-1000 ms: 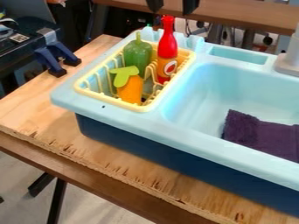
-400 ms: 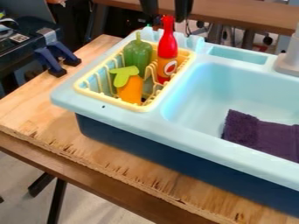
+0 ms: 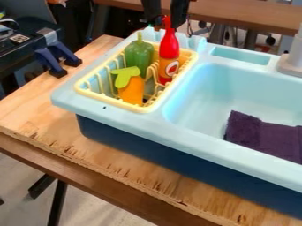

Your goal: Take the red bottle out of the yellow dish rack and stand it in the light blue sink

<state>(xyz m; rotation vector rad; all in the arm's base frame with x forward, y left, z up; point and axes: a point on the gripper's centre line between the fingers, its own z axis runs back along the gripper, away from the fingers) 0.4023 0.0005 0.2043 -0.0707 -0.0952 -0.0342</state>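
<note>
One red bottle (image 3: 169,46) upright in yellow rack (image 3: 112,101), near its edge beside the sink (image 3: 200,145). Gripper (image 3: 166,21) at bottle top, jaws closing. Likely grasping; next: lift out of rack.

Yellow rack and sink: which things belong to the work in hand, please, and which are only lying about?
Seemingly in the work:
gripper, fingers closing around the red bottle's top
red bottle, upright in the yellow rack

Seemingly just lying about:
green toy, in the rack
orange toy, in the rack
purple cloth, in the sink
</note>
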